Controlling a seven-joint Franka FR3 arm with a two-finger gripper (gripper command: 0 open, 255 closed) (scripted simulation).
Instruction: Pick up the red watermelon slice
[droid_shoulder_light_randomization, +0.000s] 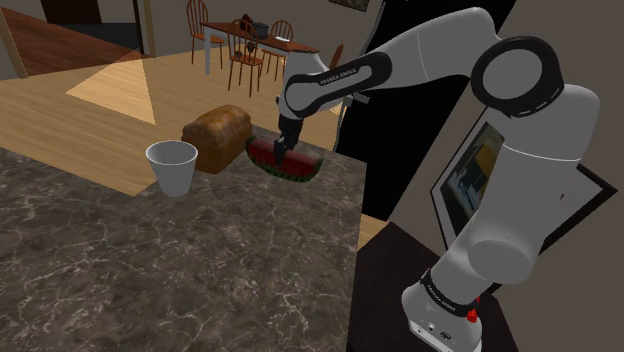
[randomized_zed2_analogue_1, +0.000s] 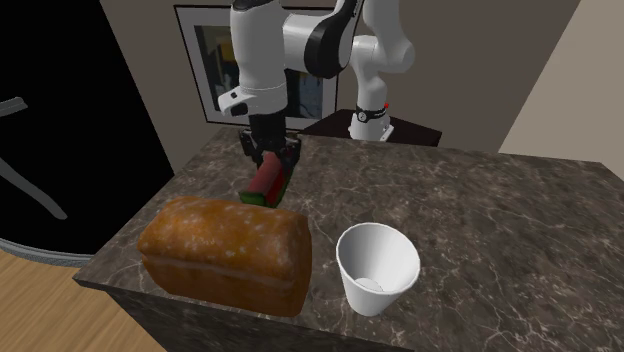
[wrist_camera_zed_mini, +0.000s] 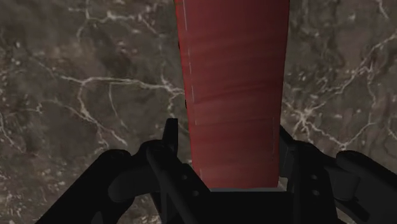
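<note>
ok, pincer (wrist_camera_zed_mini: 227, 137) clasps watermelon slice (wrist_camera_zed_mini: 232, 63) nr counter (droid_shoulder_light_randomization: 150, 260) edge.

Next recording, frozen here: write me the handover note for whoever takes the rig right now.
Pincer: low over the red watermelon slice, lined up along it; whether it grips the slice cannot be told.
Things: the slice appears to rest on the dark marbled counter, near its edge, beside the brown loaf. A white cup stands on the loaf's other side.
Done: the pincer is at the slice.
Left: confirm the grip, then lift the slice off the counter, taking care not to nudge the loaf.
</note>
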